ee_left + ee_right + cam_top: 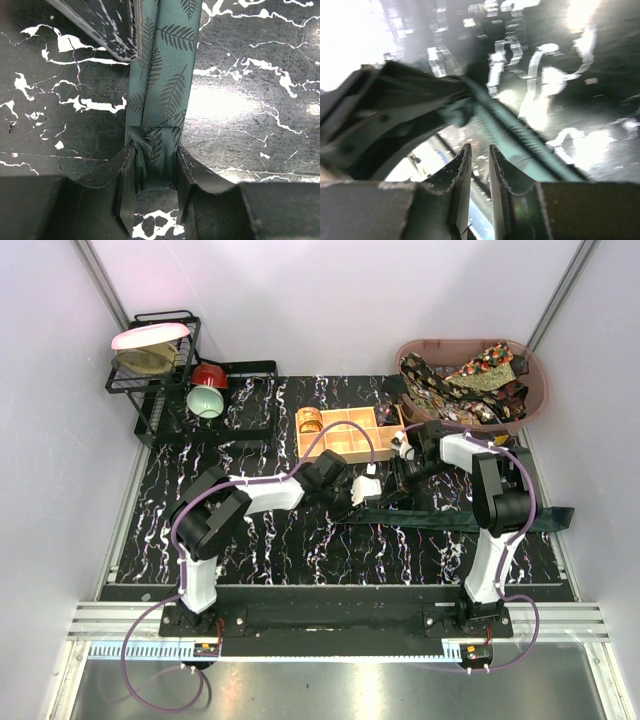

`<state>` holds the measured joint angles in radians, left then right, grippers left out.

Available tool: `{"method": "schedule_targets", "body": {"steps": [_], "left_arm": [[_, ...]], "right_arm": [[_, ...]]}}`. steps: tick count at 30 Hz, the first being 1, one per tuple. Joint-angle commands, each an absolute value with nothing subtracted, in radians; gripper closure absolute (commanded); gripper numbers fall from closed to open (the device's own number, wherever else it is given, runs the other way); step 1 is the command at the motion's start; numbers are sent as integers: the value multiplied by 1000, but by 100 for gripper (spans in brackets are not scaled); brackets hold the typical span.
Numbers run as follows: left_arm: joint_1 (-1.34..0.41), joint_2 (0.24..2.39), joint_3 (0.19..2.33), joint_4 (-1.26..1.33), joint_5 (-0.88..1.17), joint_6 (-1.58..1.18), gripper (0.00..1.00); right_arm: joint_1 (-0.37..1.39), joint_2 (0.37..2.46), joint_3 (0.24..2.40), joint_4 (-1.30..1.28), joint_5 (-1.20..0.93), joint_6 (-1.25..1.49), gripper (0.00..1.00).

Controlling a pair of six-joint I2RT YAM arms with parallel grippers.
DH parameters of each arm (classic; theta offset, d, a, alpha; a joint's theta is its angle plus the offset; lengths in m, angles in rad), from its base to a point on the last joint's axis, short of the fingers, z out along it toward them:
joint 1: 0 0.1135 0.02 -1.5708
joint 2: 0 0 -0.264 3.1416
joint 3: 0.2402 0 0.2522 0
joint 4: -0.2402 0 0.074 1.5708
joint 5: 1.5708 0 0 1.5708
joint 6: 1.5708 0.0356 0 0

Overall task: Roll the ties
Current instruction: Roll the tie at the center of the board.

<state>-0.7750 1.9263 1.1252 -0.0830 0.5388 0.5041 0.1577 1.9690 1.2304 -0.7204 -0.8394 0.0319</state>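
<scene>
A dark green tie (470, 520) with a fern pattern lies across the right half of the marble table. My left gripper (362, 492) is shut on its left end. In the left wrist view the folded tie (167, 85) runs up from between my left gripper's (155, 170) fingers. My right gripper (400, 478) hovers just right of the left one, above the tie. In the blurred right wrist view my right gripper (480, 155) is nearly shut with nothing between its jaws, and the tie (520, 132) lies beyond its tips. Patterned ties (470, 375) fill a basket.
A tan wooden box (350, 435) with compartments stands behind the grippers. The brown basket (540, 390) sits at the back right. A black dish rack (160, 360) with plates and two bowls (205, 390) is at the back left.
</scene>
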Motion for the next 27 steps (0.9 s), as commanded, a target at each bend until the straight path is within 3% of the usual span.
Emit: {"method": "schedule_targets", "body": {"steps": [1,7,14,18,27], "left_arm": [[-781,1947,1126,-147,462,522,91],[-781,1951,1126,-147,459,517,91],[-779,1945,1123,-149,482,534,91],[-769,1930,1126,-115,503,537,84],[-724,1813,1036,57,741,509,79]], "right_arm": [[186,1905,1214,-724,-957,103,77],[225,1973,1152,-632,-916,132,86],[227,2065,1169,-598,-778,141,89],[227,2089,1181,-626,-703,137,91],[229,2105,1184,-641,-635,124,95]]}}
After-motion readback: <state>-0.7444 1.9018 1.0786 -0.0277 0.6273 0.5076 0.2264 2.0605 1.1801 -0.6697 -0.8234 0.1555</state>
